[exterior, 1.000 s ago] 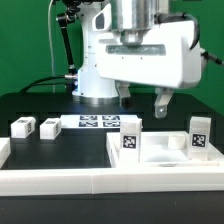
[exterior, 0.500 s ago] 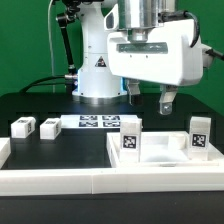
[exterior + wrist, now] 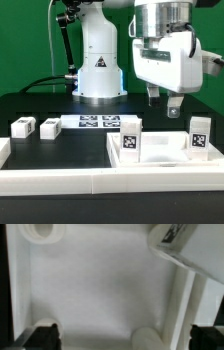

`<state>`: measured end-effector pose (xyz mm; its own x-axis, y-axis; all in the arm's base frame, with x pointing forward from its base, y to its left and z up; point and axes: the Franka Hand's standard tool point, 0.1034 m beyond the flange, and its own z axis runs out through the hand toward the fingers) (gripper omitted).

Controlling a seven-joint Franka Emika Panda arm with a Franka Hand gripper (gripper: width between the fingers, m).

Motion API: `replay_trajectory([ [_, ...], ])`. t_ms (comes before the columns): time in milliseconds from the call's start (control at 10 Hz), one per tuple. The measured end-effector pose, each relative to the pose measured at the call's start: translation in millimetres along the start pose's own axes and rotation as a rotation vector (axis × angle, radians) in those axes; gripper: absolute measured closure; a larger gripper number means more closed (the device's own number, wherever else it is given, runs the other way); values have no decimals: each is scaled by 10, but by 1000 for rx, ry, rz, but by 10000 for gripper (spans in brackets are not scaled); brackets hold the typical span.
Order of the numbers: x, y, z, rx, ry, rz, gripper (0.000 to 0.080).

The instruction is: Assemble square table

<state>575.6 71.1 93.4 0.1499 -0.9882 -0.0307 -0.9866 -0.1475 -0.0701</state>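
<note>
The white square tabletop [image 3: 165, 150] lies at the exterior view's right, rim up. Two tagged white legs stand on it, one near its left corner [image 3: 131, 139] and one at its right [image 3: 199, 136]. Two more legs [image 3: 22, 126] [image 3: 48, 127] lie on the black table at the left. My gripper [image 3: 165, 101] hangs open and empty above the tabletop, between the two standing legs. In the wrist view its dark fingertips [image 3: 42, 336] stand wide apart over the tabletop's inner face [image 3: 100, 286]. The gripper [image 3: 123, 341] holds nothing, and a tagged leg [image 3: 185, 241] shows nearby.
The marker board [image 3: 100, 122] lies flat behind the tabletop, by the robot's base [image 3: 98, 70]. A long white border wall [image 3: 90, 181] runs along the front. Round screw sockets [image 3: 42, 231] [image 3: 148, 336] show on the tabletop's inner face.
My gripper has moved toward the exterior view's right, still open and empty. The legs and tabletop have not moved.
</note>
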Motion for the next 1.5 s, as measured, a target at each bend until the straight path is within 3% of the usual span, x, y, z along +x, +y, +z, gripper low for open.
replay_trajectory([
  [400, -7, 2, 5, -1, 0, -5, 151],
  [600, -55, 179, 48, -3, 0, 28, 151],
  [900, -162, 532, 303, -28, 23, -3, 151],
  [1400, -175, 515, 295, -27, 21, -22, 151],
  [1500, -151, 515, 276, -11, 22, -44, 151],
])
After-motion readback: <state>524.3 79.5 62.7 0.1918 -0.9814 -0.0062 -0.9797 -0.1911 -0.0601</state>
